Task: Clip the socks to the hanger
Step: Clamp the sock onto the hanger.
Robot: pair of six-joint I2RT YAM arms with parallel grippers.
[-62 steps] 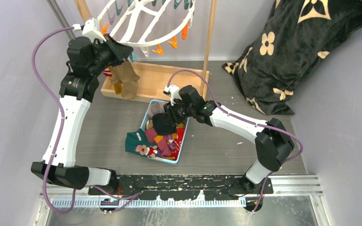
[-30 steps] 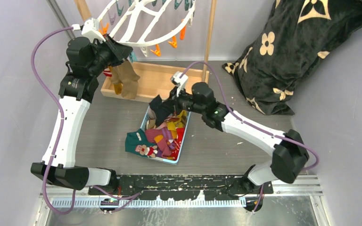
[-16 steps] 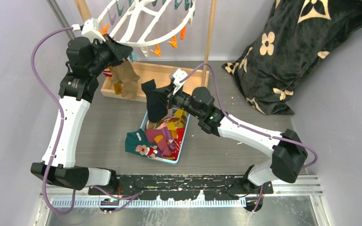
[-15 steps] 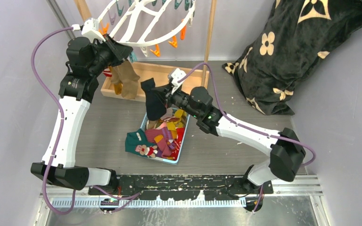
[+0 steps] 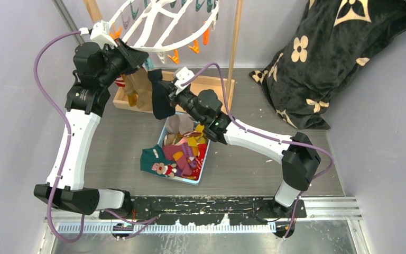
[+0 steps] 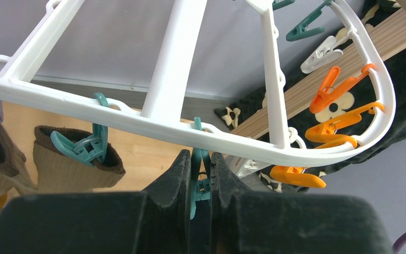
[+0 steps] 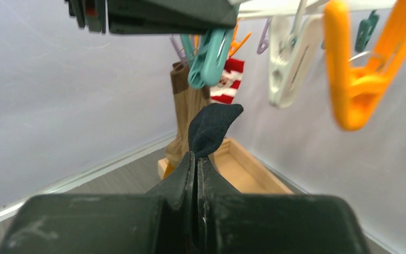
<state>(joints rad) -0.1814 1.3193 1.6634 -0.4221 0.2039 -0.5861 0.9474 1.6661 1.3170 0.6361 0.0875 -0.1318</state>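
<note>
My left tool (image 6: 200, 159) is raised to the rim of the hanger (image 6: 153, 123). Its two fingers are pressed together on a teal clip (image 6: 200, 145) that hangs from this rim. I cannot tell from the pictures whether the mouth of the clip is opened by this pressing.

My right tool (image 7: 196, 159) is clamped on a black sock (image 7: 210, 127). The fingers grip it near the upper end, and a short part of the fabric stands up above the fingertips. In the top view the rest of the sock hangs down freely, above the tabletop (image 5: 121, 137). In the right wrist view the sock's upper end is just under the teal clip, and a small gap shows between them.

On the same rim, a tan-brown sock (image 6: 76, 164) is already hanging from another teal clip, and behind it there is a red-white striped sock (image 7: 227, 82). Orange clips (image 6: 338, 90) hang on the curved end of the hanger.

Below on the tabletop, a blue tray (image 5: 203, 164) contains a pile of coloured socks (image 5: 182, 156); a teal one lies partly over its left edge. The flower-patterned blanket (image 5: 322, 58) is far on the right side.
</note>
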